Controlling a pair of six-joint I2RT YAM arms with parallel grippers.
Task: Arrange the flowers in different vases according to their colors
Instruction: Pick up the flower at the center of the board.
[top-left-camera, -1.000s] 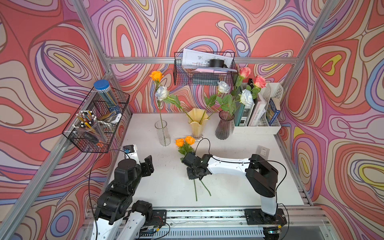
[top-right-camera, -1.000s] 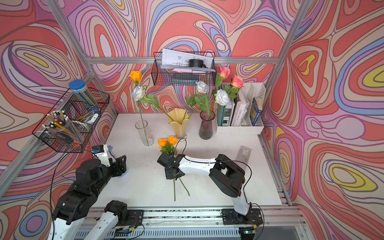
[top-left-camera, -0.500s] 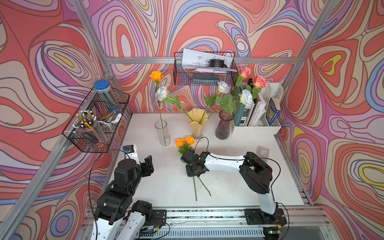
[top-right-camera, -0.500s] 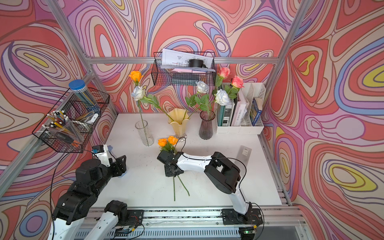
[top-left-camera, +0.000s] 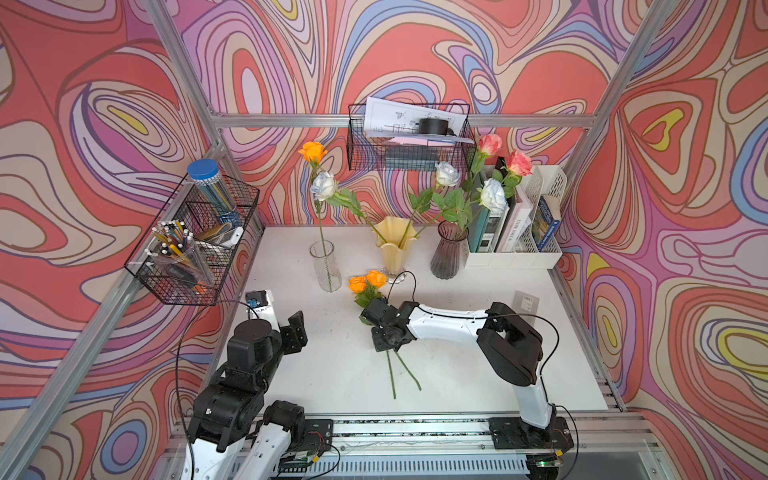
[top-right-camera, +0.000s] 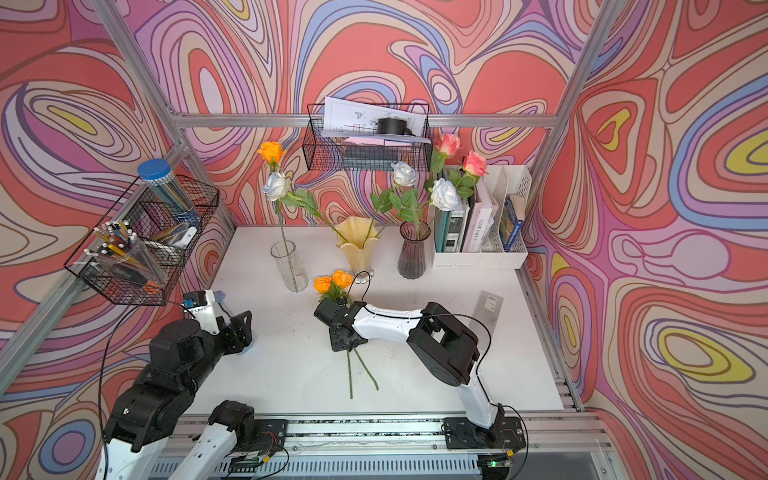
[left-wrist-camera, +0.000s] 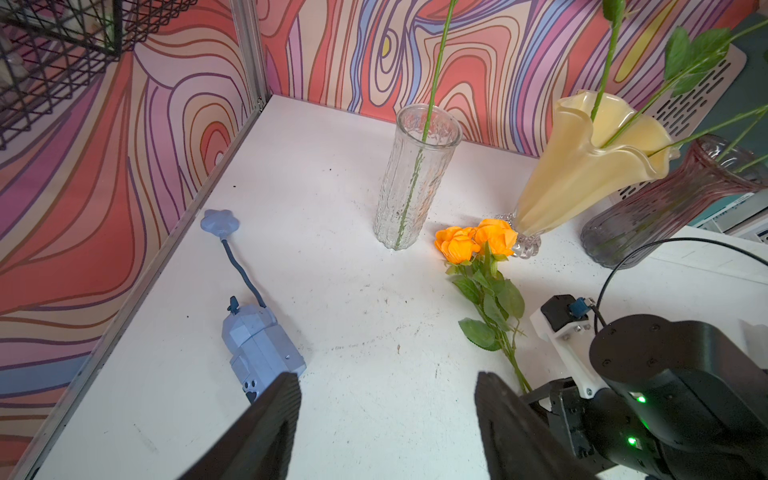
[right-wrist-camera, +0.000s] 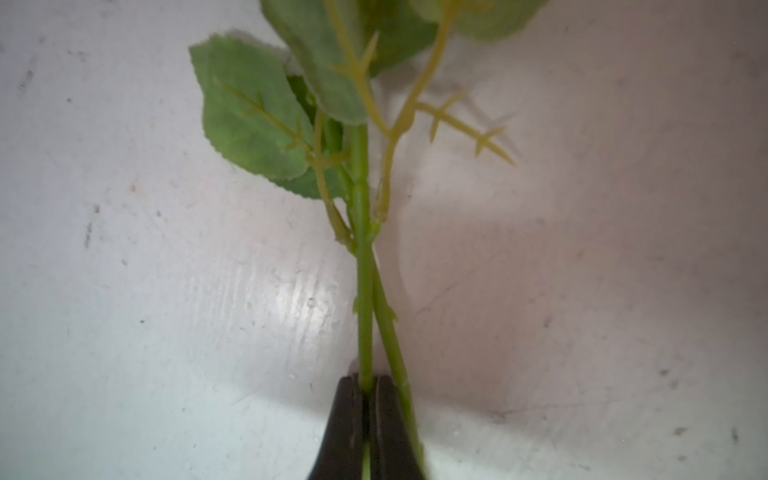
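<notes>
Two orange roses (top-left-camera: 357, 284) (top-left-camera: 376, 277) lie on the white table with their stems crossing. My right gripper (right-wrist-camera: 365, 380) is low over the table and shut on one stem (right-wrist-camera: 365, 316); the second stem runs along the outside of the fingers. In both top views it sits at mid-table (top-left-camera: 384, 338) (top-right-camera: 345, 340). The clear glass vase (top-left-camera: 325, 266) holds one orange rose (top-left-camera: 312, 151). White roses (top-left-camera: 324, 185) (top-left-camera: 447, 173) lean out of the yellow vase (top-left-camera: 392, 249). Pink roses (top-left-camera: 490, 143) (top-left-camera: 519, 163) rise from the purple vase (top-left-camera: 448, 253). My left gripper (left-wrist-camera: 386, 380) hangs open and empty at the left.
A blue toy (left-wrist-camera: 257, 345) with a flower on a cord lies by the left wall. A wire basket of pens (top-left-camera: 191, 249) hangs left, another basket (top-left-camera: 409, 141) on the back wall. A white book rack (top-left-camera: 515, 232) stands back right; a grey card (top-left-camera: 527, 301) lies nearby.
The right gripper's jaws have closed onto one orange rose's stem, and the right arm's elbow has shifted slightly left. The left arm has not moved.
</notes>
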